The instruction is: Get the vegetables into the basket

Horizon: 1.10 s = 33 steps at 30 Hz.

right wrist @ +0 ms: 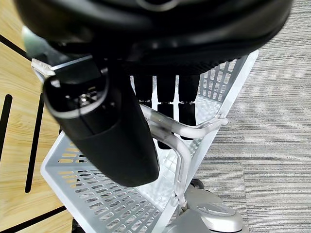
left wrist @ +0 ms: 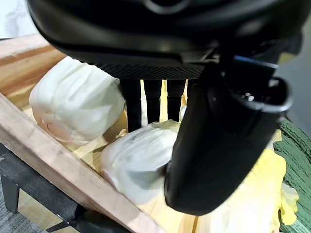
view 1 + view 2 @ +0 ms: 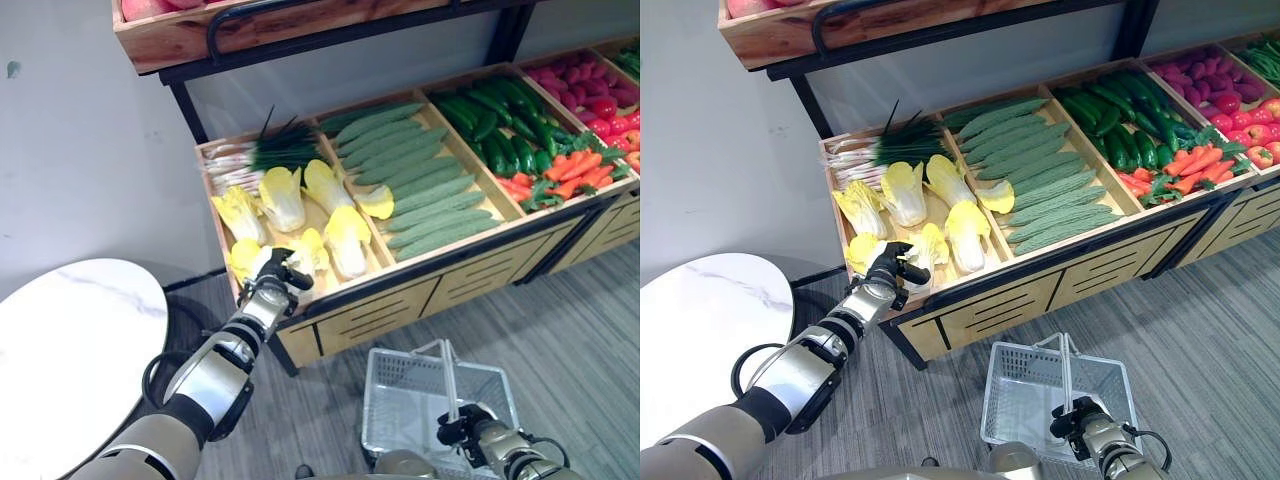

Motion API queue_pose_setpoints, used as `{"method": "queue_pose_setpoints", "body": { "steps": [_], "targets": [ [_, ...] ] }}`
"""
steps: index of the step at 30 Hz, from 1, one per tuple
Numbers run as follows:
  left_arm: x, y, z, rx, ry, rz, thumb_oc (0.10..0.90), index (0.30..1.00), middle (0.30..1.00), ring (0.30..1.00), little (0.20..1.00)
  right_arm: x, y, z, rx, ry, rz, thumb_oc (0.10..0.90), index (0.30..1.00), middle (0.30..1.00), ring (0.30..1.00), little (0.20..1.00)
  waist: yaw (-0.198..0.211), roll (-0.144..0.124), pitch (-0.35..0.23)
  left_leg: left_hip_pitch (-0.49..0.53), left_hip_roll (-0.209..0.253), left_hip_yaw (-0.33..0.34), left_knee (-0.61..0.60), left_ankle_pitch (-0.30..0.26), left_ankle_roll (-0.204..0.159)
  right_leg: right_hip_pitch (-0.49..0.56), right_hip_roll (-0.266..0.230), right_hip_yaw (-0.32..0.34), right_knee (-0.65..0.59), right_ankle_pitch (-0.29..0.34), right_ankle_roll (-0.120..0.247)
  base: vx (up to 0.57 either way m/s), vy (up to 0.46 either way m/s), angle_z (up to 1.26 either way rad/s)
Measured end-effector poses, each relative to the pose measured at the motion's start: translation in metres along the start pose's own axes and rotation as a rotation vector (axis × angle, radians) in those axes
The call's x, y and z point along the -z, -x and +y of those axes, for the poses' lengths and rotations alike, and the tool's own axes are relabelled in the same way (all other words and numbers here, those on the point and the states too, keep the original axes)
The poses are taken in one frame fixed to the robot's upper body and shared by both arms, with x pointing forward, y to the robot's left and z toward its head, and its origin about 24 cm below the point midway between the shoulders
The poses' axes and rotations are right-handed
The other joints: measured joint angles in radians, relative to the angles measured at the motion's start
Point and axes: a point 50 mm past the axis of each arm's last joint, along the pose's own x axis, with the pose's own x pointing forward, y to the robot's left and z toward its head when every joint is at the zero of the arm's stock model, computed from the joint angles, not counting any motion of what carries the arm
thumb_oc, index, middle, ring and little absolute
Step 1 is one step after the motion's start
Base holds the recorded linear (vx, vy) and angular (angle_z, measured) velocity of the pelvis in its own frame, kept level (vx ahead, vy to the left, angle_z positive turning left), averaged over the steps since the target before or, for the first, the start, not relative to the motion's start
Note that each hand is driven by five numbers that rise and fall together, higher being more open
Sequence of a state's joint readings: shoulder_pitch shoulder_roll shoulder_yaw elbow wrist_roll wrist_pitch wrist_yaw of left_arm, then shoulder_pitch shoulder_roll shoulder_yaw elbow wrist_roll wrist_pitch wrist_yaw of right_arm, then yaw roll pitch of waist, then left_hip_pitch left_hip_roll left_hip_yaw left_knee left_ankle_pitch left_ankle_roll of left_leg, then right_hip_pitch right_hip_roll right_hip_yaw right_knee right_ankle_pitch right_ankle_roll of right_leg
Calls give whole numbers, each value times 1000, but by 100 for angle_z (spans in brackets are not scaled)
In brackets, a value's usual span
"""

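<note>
Left hand (image 3: pixel 277 272): thumb and fingers open, closing on a napa cabbage (image 2: pixel 141 162) at the front edge of the wooden crate (image 3: pixel 218 218). Pale, rounded base, yellow leaves. Judged light and soft, leaves crushable; best held at the firm base. Right hand (image 3: pixel 1080 422): fingers hooked round the handle (image 1: pixel 187 131) of the white plastic basket (image 3: pixel 1015 400), below the crate, holding no vegetables yet.

pale matt wood crate (image 3: pixel 300 315), perforated white plastic basket (image 3: pixel 1012 400) with glossy handles, marbled glossy round table (image 3: pixel 70 340), grey carpet floor (image 3: pixel 590 340).
</note>
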State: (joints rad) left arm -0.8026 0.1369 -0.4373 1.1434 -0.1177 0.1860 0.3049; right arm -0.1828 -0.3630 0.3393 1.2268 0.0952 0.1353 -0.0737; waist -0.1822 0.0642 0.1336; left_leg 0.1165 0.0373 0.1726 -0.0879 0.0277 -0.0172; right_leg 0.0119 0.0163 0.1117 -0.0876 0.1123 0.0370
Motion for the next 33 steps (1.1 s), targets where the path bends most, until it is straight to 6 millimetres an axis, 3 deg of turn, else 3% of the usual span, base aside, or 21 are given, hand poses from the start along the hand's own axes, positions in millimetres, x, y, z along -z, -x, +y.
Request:
{"method": "queue_pose_setpoints", "body": {
  "steps": [16, 22, 33],
  "targets": [
    [-2, 0, 0, 0, 8, -14, 400, 300, 300, 300, 300, 4, 1, 7, -16, -4, -1, 400, 300, 300, 300, 300, 2, 4, -6, 2, 0, 0, 0, 0, -1, 2, 0, 0, 0, 0, 0, 0, 0, 0],
    [-13, 4, 1, 37, 80, -67, 400, 300, 300, 300, 300, 4, 1, 8, -25, -4, -1, 400, 300, 300, 300, 300, 13, -7, -2, 10, -1, -7, 0, 0, 0, 13, -2, -8, 0, 8, -11, -8, 5, 3],
    [-11, 8, 11, 50, 166, -108, 400, 300, 300, 300, 300, 10, 0, 7, -37, -23, 28, 400, 300, 300, 300, 300, 60, -45, 3, 16, -8, -38, 0, 7, 2, 33, -12, -37, 0, 3, -4, -36, 29, 9]
  ]
}}
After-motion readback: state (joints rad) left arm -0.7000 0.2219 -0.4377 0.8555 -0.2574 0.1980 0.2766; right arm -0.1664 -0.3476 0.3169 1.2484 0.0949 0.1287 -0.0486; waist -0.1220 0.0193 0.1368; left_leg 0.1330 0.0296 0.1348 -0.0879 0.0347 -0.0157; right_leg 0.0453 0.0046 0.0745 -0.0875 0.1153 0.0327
